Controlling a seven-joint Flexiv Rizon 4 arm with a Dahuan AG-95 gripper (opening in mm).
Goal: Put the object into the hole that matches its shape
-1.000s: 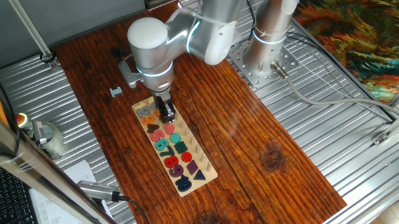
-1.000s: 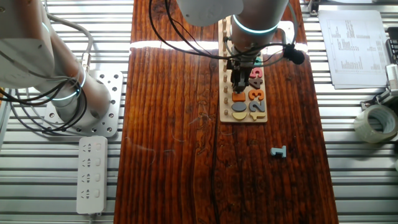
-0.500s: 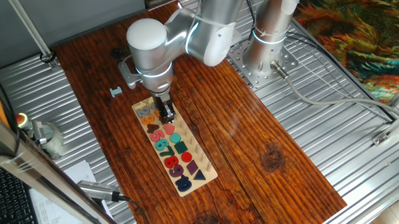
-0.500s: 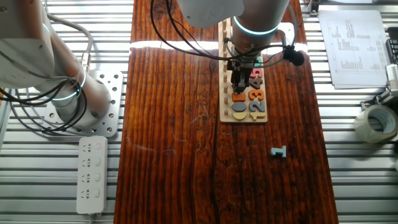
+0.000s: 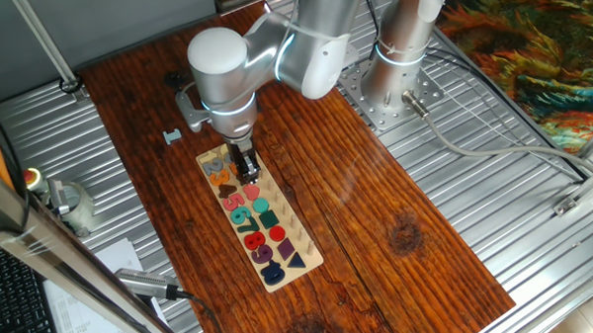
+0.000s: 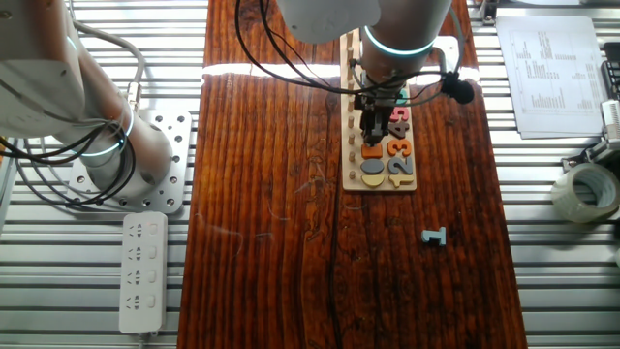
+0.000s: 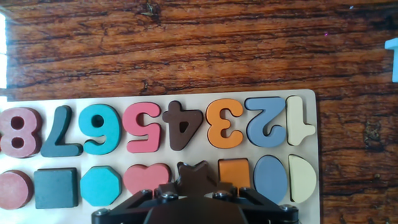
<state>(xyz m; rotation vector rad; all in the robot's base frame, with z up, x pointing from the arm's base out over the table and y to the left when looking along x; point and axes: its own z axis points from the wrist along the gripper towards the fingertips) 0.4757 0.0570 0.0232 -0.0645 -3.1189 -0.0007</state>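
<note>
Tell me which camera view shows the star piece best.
The hand view: the star piece shows up close, its dark points rising above the gripper, between the heart and the orange square. In both fixed views the arm and jaws cover it, so only the puzzle board around it shows.

A dark, strongly grained wooden tabletop [image 5: 398, 232] lies over ribbed metal panels [image 6: 581, 281] that run along both of its long sides. A white power strip [image 6: 143, 271] rests on the metal (sockets facing up). Printed paper sheets [image 6: 550, 73] and a tape roll [image 6: 585, 191] sit opposite. Glare streaks the wood's far edge.
</note>
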